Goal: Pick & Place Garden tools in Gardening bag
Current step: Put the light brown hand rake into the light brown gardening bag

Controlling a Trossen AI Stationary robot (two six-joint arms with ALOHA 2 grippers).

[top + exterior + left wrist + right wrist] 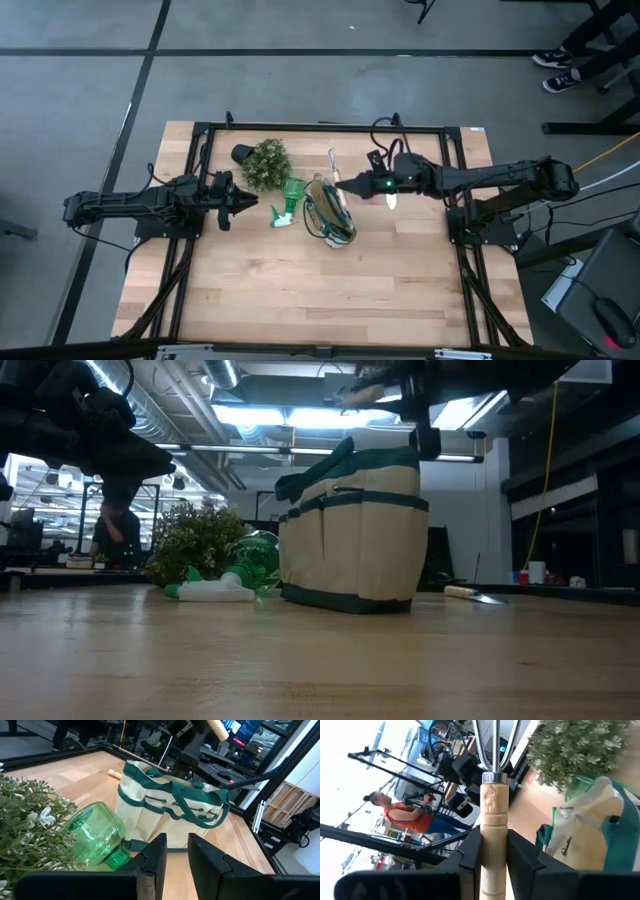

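Note:
The beige gardening bag (330, 212) with green trim stands upright mid-table; it also shows in the low view (355, 530). A green-and-white plastic bottle (285, 205) lies on its side left of the bag. My right gripper (347, 185) is above the bag's far side, shut on a wooden-handled tool (494, 795) with metal prongs. A second wooden-handled tool with a blade (470, 594) lies right of the bag. My left gripper (176, 855) hovers left of the bottle, its fingers a narrow gap apart and empty. No dark shears show. My right gripper pinches the tool's wooden handle (494, 837) between its two fingers, just behind the metal collar. The handle runs across the fingers, and the metal end sticks out to one side. The tool is lifted clear, above the bag.
A bushy green plant in a black pot (264, 165) lies on its side at the far side, left of the bag and close to the bottle. A black frame (300, 128) runs around the work area. A person shows in the room beyond (402, 815). Bare wood lies toward the near edge (320, 290).

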